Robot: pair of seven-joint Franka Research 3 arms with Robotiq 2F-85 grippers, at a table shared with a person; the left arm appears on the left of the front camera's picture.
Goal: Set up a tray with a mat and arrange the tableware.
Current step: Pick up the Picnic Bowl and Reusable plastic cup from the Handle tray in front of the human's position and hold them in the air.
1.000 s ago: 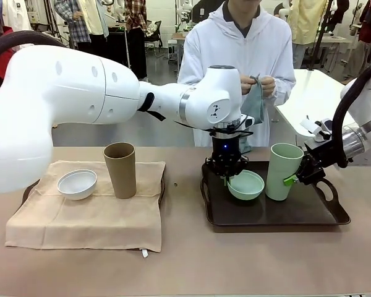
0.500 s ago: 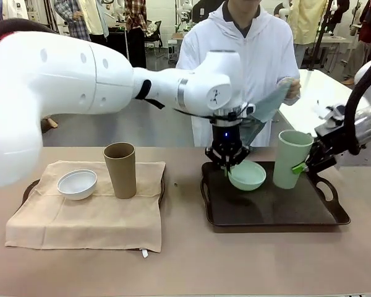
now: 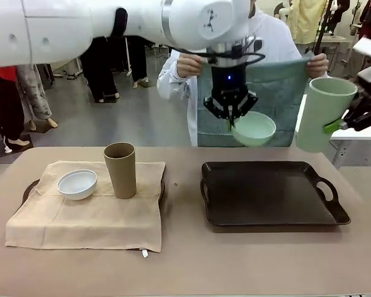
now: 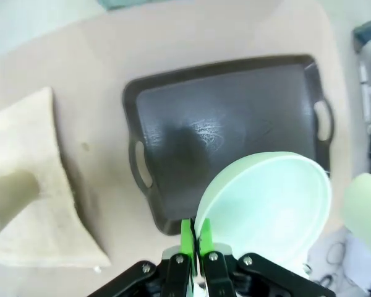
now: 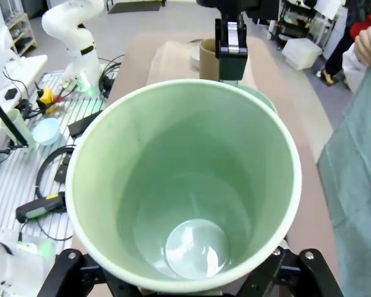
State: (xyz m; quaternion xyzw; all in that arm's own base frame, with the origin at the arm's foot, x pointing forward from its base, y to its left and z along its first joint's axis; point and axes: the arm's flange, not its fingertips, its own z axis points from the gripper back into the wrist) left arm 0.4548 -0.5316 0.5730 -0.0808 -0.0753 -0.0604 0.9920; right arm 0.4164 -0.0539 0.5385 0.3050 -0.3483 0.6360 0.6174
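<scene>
Above the bare dark tray (image 3: pixel 269 210), left gripper (image 3: pixel 234 117) pinches the mint bowl (image 3: pixel 255 129), right gripper (image 3: pixel 335 125) clasps the mint cup (image 3: pixel 320 114); behind it a person (image 3: pixel 271 36) holds the unlaid mat (image 3: pixel 278 93).

Front and left wrist (overhead) share tray (image 3: pixel 269 207).

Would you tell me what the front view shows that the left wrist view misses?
Front view: the person's hands holding a cloth, the white bowl, the right gripper gripping the mint cup. Left wrist view: the left gripper, pads pinching the mint bowl by its rim. Both: that bowl, the tray, the mat, the brown cup.
</scene>
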